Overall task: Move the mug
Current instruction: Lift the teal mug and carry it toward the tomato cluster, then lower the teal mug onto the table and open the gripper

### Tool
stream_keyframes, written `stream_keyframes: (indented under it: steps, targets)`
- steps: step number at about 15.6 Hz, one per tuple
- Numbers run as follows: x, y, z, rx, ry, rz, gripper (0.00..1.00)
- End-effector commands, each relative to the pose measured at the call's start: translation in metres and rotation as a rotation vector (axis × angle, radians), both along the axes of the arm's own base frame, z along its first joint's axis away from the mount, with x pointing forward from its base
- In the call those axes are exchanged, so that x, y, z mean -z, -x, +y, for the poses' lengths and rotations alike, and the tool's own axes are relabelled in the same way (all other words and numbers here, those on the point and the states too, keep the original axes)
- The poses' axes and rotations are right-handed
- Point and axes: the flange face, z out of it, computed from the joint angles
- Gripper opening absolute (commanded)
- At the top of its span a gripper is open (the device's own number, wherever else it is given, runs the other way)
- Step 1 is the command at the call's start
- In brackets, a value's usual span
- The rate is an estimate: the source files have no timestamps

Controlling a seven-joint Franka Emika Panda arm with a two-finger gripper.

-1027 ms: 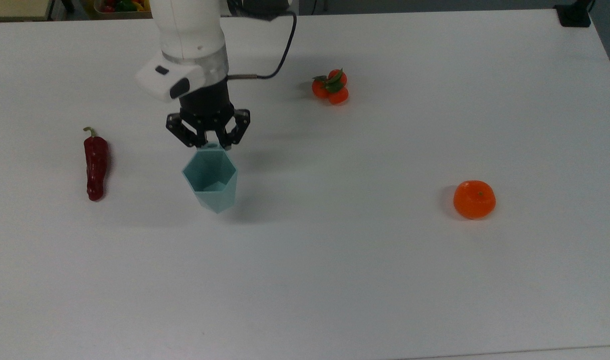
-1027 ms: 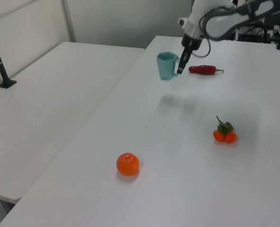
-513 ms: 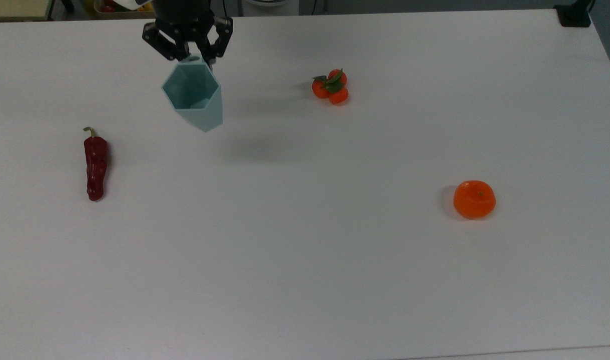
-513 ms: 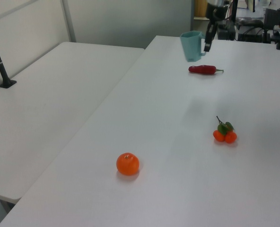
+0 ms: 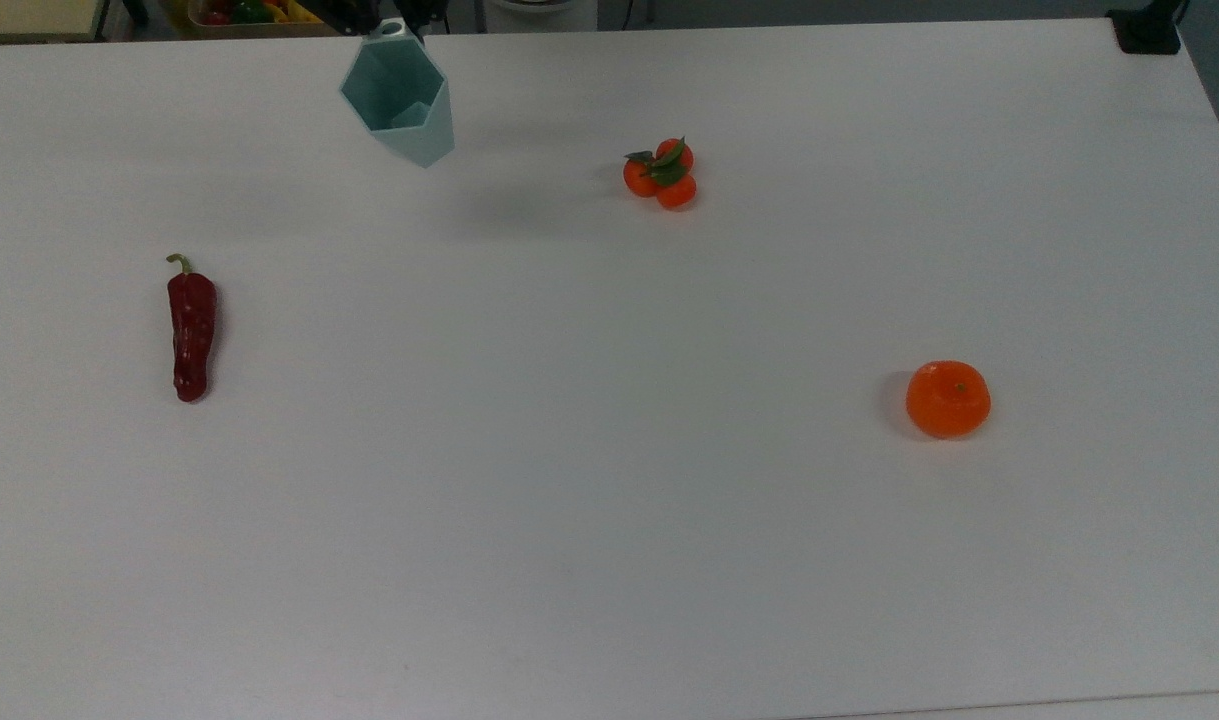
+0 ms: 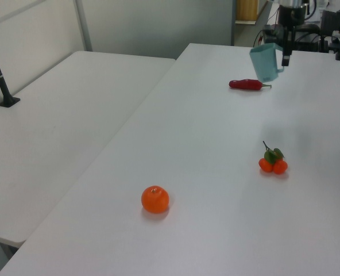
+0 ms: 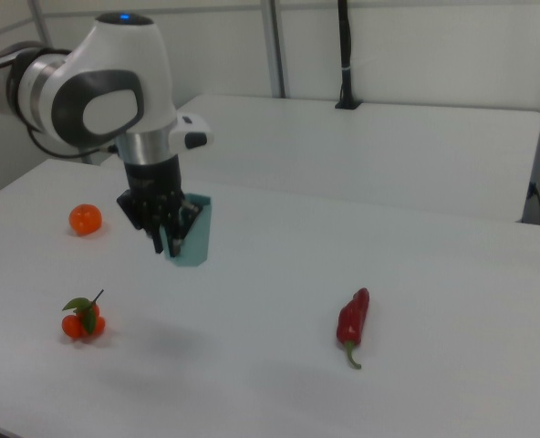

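The pale teal faceted mug [image 5: 399, 95] hangs in the air above the white table [image 5: 609, 520], close to the top view's upper edge. My gripper [image 5: 394, 22] is shut on its small handle tab, with the arm mostly cut off by that edge. In the left view the mug [image 6: 265, 62] floats above the far end of the table, the gripper [image 6: 285, 57] at its right side. In the right view the gripper [image 7: 171, 242] covers part of the mug [image 7: 195, 233], which hangs well off the tabletop.
A dark red pepper [image 5: 191, 330] lies at the top view's left. A cluster of small tangerines with leaves [image 5: 661, 175] sits right of the mug, and a single orange [image 5: 948, 398] lies far right. A second white table [image 6: 61, 126] stands beside this one.
The gripper has lifted the mug and carried it toward the top view's upper edge, slightly rightward at the end; in the left view it moved right, past the pepper.
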Motion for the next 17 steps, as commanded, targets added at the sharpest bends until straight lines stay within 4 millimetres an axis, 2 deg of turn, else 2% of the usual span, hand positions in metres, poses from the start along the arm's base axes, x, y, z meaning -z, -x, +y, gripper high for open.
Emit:
stream_keyframes:
  steps: [1, 6, 12, 17]
  targets:
    - [0.028, 0.027, 0.004, -0.025, -0.009, -0.02, 0.0]
    - [0.069, 0.038, 0.004, -0.05, 0.013, -0.041, 0.0]
    - [0.135, 0.049, 0.006, -0.085, 0.032, -0.083, 0.0]
    - [0.173, 0.036, 0.006, -0.088, 0.052, -0.127, 0.0]
